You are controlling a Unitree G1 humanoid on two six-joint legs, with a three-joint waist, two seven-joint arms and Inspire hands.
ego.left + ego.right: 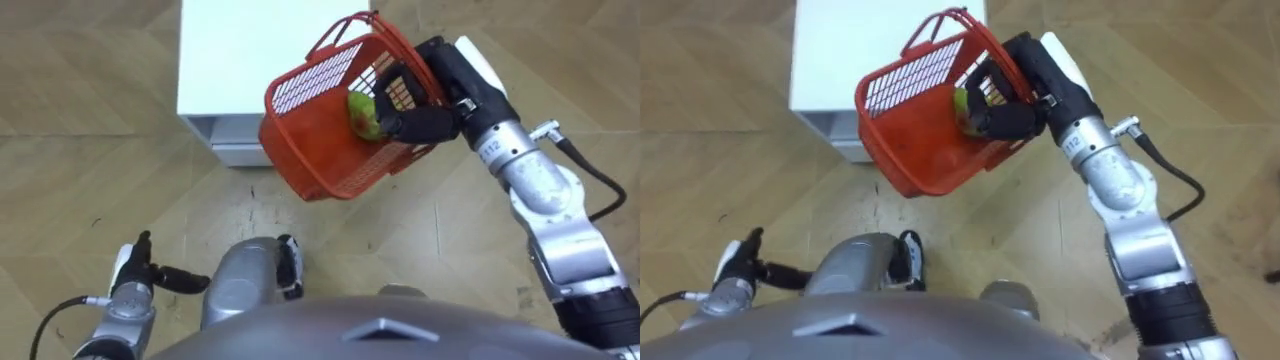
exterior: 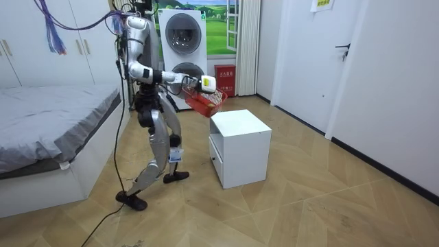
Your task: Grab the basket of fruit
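The red fruit basket (image 1: 318,140) is held in the air, clear of every surface and tilted with its open top facing mostly upward. It is gripped by the right hand (image 1: 425,112), whose dark fingers are curled round the basket's rim and mesh wall on the side nearest the arm. A green fruit (image 1: 362,116) is seen inside, lying against the wall beside those fingers. A thin red handle stands up from the basket's far edge.

Beneath and beyond the basket a white bedside cabinet (image 1: 245,55) stands on a herringbone wooden floor (image 1: 90,180). Its top is bare and a drawer front is visible at the near side.

The left hand (image 1: 133,268) is lowered beside the body, well apart from the basket. It is open.

In the room view the robot is seen standing between a bed (image 2: 48,113) and the cabinet, with one foot set ahead of the other. A washing machine (image 2: 182,38) stands behind the robot, a white wardrobe (image 2: 41,48) is placed beyond the bed, and a white door (image 2: 343,65) is set in the wall at the room view's right.
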